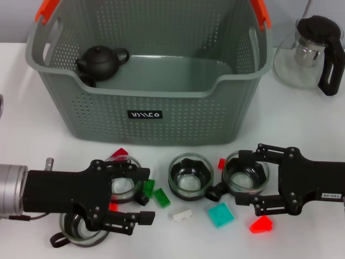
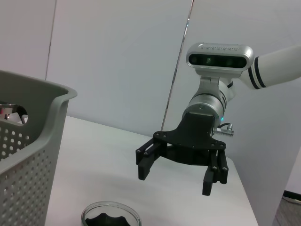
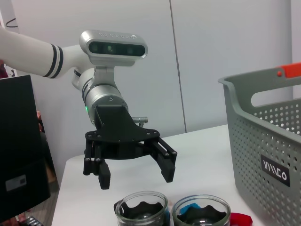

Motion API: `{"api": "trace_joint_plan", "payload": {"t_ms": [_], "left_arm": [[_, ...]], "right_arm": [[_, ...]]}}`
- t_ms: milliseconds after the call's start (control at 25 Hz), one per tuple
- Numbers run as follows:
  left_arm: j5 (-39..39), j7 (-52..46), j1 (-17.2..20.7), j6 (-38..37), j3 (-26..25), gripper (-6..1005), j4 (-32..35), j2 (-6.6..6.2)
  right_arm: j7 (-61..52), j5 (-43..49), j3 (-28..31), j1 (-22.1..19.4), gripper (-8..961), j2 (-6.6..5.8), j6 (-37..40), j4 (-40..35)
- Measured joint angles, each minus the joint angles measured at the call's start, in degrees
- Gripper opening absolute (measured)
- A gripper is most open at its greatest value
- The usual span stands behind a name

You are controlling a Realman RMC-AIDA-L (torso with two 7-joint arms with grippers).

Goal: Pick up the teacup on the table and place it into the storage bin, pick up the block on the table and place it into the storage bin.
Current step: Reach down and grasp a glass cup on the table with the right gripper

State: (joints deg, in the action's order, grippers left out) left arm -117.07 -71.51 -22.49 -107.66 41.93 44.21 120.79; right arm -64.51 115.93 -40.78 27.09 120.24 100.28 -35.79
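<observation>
White table [image 1: 32, 140], both pincers spread, right pincer [image 1: 242, 183] in the air above a teacup [image 1: 245, 174], left pincer [image 1: 141, 197] above another.

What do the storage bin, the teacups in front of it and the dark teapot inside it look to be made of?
Storage bin: matte grey moulded plastic, perforated walls, orange-red handle pieces. Teacups, such as the middle one: clear glass by the see-through glossy walls, each with a dark wavy-edged piece inside. Teapot: dull dark brown, probably unglazed clay.
</observation>
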Motion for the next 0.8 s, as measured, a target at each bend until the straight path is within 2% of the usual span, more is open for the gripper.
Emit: {"api": "trace_joint_plan", "payload": {"t_ms": [600,800], "left_arm": [[0.0,-0.1,0.0,-0.44,-0.38,860,0.0,-0.26],[-0.01,-2.08,0.76,-3.14,-5.63,860,0.4,-1.24]], "right_arm": [[-3.43,-0.32,0.48,0.17,915,0.0,-0.09,0.03],[-15.23,-1.73,0.48,1.71,914,-0.09,0.27,-0.43]]}}
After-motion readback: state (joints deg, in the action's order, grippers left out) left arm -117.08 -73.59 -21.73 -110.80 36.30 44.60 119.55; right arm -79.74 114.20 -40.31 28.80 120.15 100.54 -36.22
